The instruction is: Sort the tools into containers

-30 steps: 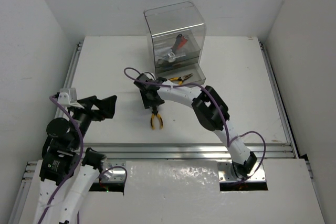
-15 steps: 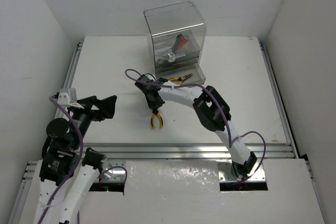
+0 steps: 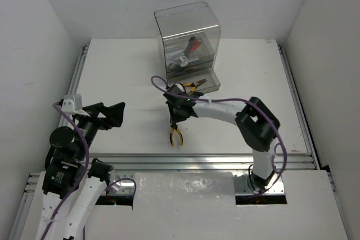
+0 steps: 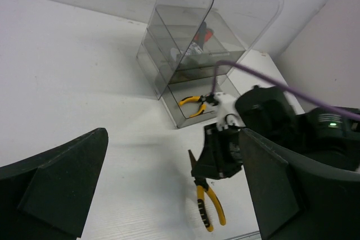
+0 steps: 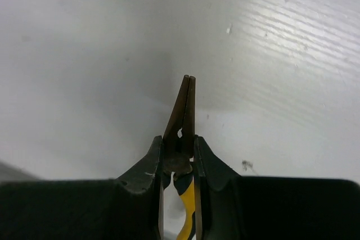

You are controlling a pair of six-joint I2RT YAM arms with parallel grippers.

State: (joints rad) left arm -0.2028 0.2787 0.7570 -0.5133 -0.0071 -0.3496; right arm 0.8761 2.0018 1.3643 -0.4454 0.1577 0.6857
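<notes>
The right gripper (image 5: 178,149) is clamped on the yellow-handled pliers (image 5: 184,105) at the pivot; the nose is left projecting ahead of it and the handles trailing behind, presumably so that the tool can be carried without swinging. The left gripper (image 4: 171,139) is held wide apart, well off to the side, with nothing gripped. Beyond the right gripper the containers (image 3: 188,26) are stood; a second pair of pliers (image 3: 194,85) is seen in the lowest tray (image 3: 215,82); a red-handled wrench (image 3: 193,44) is seen in the tray above (image 3: 209,57).

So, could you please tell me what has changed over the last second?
The right gripper closed on the yellow-handled pliers and carried them slightly nearer and rightward. The left gripper stayed open and still; the container and its tools are unchanged.
</notes>
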